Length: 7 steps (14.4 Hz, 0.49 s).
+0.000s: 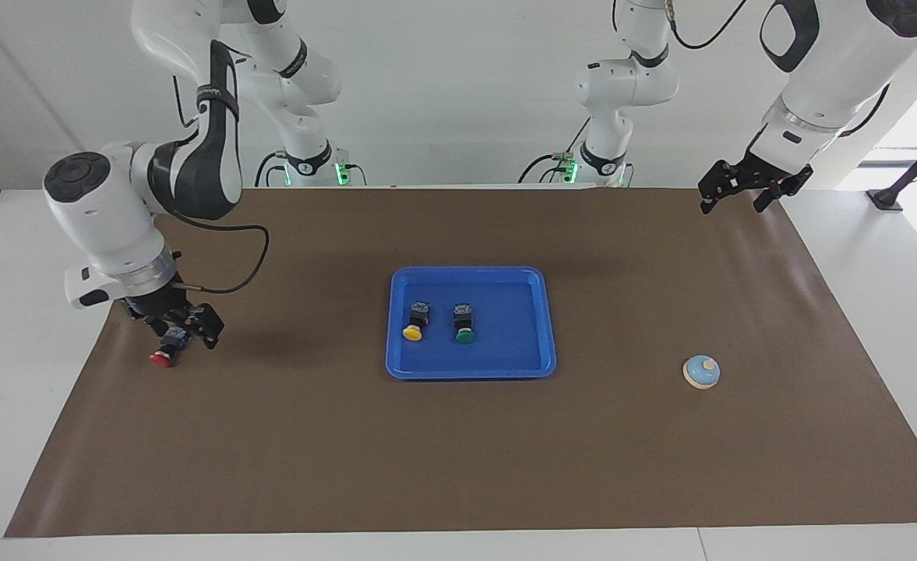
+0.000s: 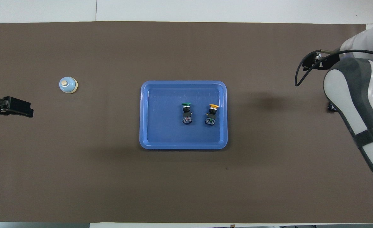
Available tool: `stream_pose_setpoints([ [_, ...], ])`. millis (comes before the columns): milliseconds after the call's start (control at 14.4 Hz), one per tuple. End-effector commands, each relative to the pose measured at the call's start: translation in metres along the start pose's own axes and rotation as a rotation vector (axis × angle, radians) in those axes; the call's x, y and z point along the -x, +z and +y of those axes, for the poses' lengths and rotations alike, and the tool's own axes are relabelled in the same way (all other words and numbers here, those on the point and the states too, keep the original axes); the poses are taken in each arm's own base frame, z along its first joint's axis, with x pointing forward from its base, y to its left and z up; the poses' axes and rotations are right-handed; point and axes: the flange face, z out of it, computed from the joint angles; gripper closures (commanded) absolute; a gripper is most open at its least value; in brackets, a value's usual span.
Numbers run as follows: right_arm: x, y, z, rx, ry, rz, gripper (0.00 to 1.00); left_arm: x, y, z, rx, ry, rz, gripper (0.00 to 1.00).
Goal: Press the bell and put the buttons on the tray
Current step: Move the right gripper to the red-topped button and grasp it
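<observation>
Red button (image 1: 164,354) on counter, right tool (image 1: 175,333) spread wide over it, not clenched; left tool (image 1: 741,193) released, waiting.

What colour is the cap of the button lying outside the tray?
Red. The red button shows best in the facing view, under the right gripper.

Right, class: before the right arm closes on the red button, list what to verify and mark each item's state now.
1. Right pincer open, above red button: ok.
2. Red button lying on the mat, not lifted: ok.
3. Pincer low enough to grip: cannot tell.
4. Tray has bare room beside yellow button and green button: ok.
5. Left pincer open, waiting away from the bell: ok.
</observation>
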Motion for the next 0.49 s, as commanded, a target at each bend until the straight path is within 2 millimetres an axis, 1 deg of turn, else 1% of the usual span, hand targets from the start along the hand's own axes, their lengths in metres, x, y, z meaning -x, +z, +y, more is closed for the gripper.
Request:
stream_pose_setpoints([
  [0,0.023,0.02,0.031,-0.002,-0.022,0.021,0.0,0.004,-0.005,-0.001,0.008,-0.011,0.0,0.0],
  [139,0.021,0.035,0.056,0.005,0.015,0.013,0.0,0.004,-0.005,-0.001,0.008,-0.011,0.0,0.0],
  [208,0.023,0.046,0.059,0.006,0.021,0.008,0.0,0.004,-0.005,-0.001,0.008,-0.011,0.0,0.0],
  [278,0.023,0.052,0.059,0.005,0.024,0.015,0.0,0.004,-0.005,-0.001,0.008,-0.011,0.0,0.0],
  [417,0.028,0.075,0.071,0.007,0.041,0.023,0.0,0.004,-0.005,-0.001,0.008,-0.011,0.0,0.0],
])
